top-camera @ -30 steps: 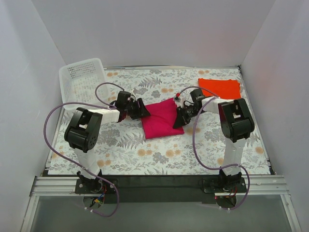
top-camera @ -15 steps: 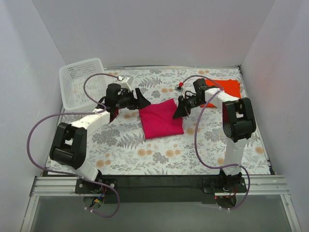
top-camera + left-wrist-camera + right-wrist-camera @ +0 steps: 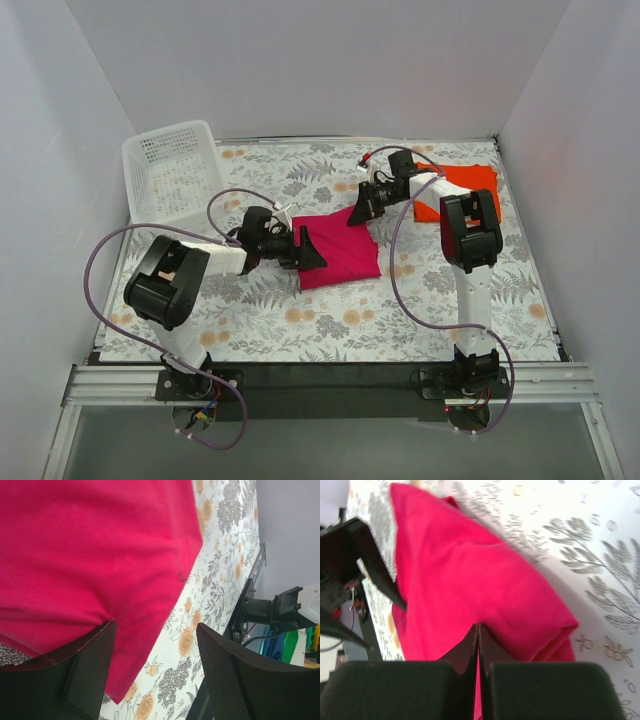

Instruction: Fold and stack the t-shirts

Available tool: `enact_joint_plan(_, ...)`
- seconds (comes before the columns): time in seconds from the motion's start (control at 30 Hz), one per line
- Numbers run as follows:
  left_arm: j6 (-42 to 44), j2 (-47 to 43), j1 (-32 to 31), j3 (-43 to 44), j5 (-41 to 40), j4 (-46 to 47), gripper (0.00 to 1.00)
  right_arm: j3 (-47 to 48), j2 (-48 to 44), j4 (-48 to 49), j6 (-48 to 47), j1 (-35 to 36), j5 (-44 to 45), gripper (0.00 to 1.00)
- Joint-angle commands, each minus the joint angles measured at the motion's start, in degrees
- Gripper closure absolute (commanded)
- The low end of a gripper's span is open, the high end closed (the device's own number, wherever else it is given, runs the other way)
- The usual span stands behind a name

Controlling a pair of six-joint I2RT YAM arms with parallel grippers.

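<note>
The magenta-pink t-shirt (image 3: 337, 245) lies folded in a rectangle mid-table; it also fills the left wrist view (image 3: 90, 555) and the right wrist view (image 3: 470, 580). The orange-red t-shirt (image 3: 465, 183) lies folded at the back right. My left gripper (image 3: 308, 256) is open at the pink shirt's near left corner, and that corner lies between the jaws (image 3: 155, 672). My right gripper (image 3: 356, 214) is shut at the pink shirt's far edge, its tips (image 3: 478, 630) together just over the cloth. I see no cloth pinched between them.
A white perforated basket (image 3: 165, 135) stands at the back left corner. The table has a floral cloth (image 3: 330, 320) and white walls on three sides. The left gripper's fingers (image 3: 370, 555) show beyond the pink shirt in the right wrist view.
My left gripper has swung from the shirt's far left side to its near left corner. My right gripper has moved back along the shirt's right side to its far edge.
</note>
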Motion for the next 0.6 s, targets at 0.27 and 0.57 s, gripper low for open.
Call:
enact_joint_plan(0.27,1.0,0.8,0.1,-6.4,-1.9,2.2,0.40,4.1,5.0,5.5,10.6,-2.3,12.3,0.96)
enact_joint_plan(0.57,3.2,-11.0,0.1,-1.8,-4.3,-1.7,0.38,6.9,-2.8,-3.1,-3.9,-3.4,2.0,0.85)
